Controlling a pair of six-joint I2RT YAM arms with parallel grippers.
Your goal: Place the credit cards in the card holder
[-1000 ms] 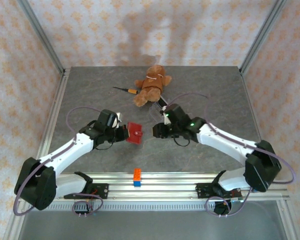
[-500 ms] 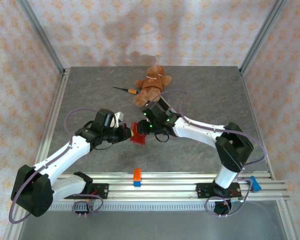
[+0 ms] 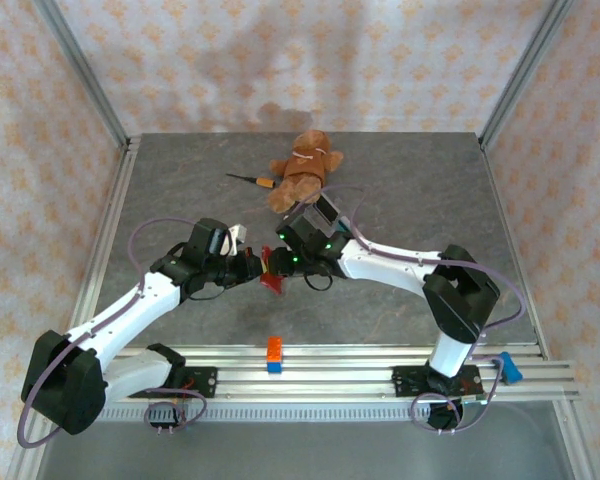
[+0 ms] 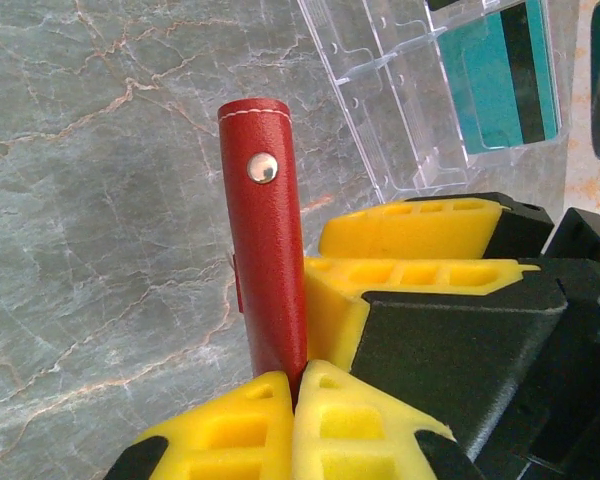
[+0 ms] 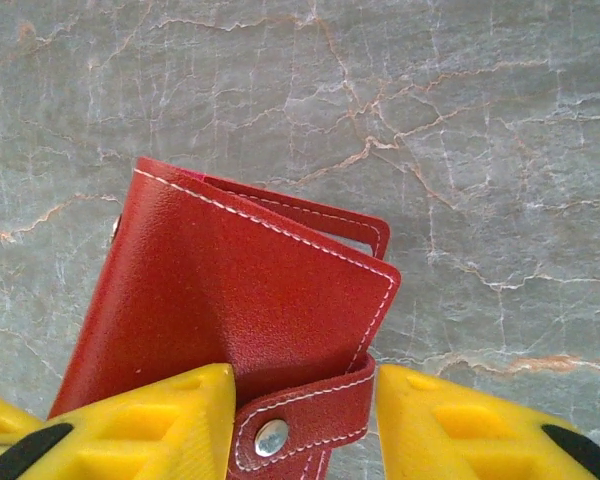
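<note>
The dark red card holder is held upright above the table, and my left gripper is shut on its lower edge. In the left wrist view the holder rises edge-on from the pinched yellow fingers of that gripper. My right gripper meets it from the right. Its jaws stand open astride the snap tab; the left finger touches the tab and a thin gap shows at the right one. A teal credit card stands in a clear acrylic stand.
A brown teddy bear and an orange-handled screwdriver lie at the back of the table. An orange-and-blue block sits on the metal rails at the near edge. The clear stand is just behind my right wrist.
My right arm has swung left across the table until its jaws straddle the holder's tab. My left gripper has kept its hold on the holder.
</note>
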